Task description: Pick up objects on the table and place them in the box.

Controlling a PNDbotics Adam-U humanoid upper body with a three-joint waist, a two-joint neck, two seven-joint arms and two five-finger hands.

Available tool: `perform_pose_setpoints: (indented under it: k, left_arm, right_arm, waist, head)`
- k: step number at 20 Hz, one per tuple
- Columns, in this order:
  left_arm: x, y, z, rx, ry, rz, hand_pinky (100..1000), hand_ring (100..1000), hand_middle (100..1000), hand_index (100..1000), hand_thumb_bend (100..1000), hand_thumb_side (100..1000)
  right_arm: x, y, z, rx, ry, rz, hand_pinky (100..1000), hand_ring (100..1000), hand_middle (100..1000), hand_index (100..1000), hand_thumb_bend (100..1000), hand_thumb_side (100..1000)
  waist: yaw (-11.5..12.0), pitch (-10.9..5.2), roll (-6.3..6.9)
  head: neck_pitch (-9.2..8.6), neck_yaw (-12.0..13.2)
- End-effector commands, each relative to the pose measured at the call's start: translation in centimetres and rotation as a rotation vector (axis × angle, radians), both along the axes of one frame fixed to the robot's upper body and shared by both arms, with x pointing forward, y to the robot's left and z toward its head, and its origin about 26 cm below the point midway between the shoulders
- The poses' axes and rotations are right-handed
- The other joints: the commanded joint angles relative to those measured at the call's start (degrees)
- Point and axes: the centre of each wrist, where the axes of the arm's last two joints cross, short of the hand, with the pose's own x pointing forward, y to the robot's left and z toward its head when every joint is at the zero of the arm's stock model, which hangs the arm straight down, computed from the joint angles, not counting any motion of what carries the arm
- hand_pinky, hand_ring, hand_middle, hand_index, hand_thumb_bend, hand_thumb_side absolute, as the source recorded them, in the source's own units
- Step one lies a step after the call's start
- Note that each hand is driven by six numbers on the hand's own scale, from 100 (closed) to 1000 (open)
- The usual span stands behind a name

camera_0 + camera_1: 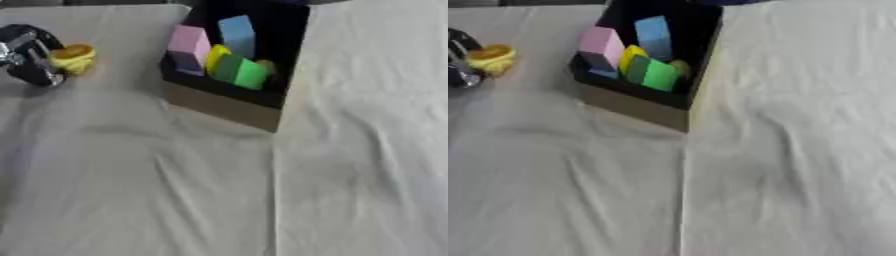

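White cloth (350, 175) — left hand (31, 55) (cropped in right eye) holds yellow object (73, 57).

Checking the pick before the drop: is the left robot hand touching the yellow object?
Touching. In the left eye view the left robot hand has its fingers curled against the yellow object, with no gap between them.

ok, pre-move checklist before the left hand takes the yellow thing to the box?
1. Left hand shut on yellow object: ok.
2. Object lifted off the cloth: cannot tell.
3. Box open on top: ok.
4. Room in the box beside the pink block, blue block and green block: cannot tell.
5. Cloth between hand and box free of things: ok.
6. Right hand: not in view.
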Motion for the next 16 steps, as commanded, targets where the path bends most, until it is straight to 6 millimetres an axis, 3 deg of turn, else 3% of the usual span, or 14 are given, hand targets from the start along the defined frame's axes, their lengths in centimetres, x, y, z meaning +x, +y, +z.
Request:
perform_pose_setpoints:
  k: [1,6,11,16]
  left_arm:
    - [-0.4,0.3,1.6,0.028,-0.056,0.013,569,568,531,603,150,100]
    - [-1.5,-1.6,4.5,0.073,-0.202,-0.095,562,562,511,570,113,100]
    - [-5.3,-7.4,9.3,0.189,-0.385,-0.352,568,560,524,570,103,100]
    - [-9.9,-13.2,11.3,0.270,-0.500,-0.589,568,559,523,566,116,100]
  right_arm:
    - [-0.2,0.1,0.7,-0.010,-0.018,0.004,862,831,651,737,100,631]
    - [-0.3,-0.2,0.5,-0.002,-0.013,-0.006,862,830,649,737,100,632]
    - [-0.4,-0.3,0.5,-0.002,-0.008,-0.008,862,829,649,737,100,631]
    - [-0.4,-0.3,0.6,-0.005,-0.007,0.001,861,829,649,738,100,630]
  waist:
    - [-0.1,-0.65,0.73]
    - [0.2,-1.27,0.70]
    - [1.3,-2.22,0.52]
    - [2.0,-3.07,0.19]
  head:
    - [-0.70,0.1]
    - [0.26,-0.7]
    - [1.45,-2.2]
    - [1.99,-3.3]
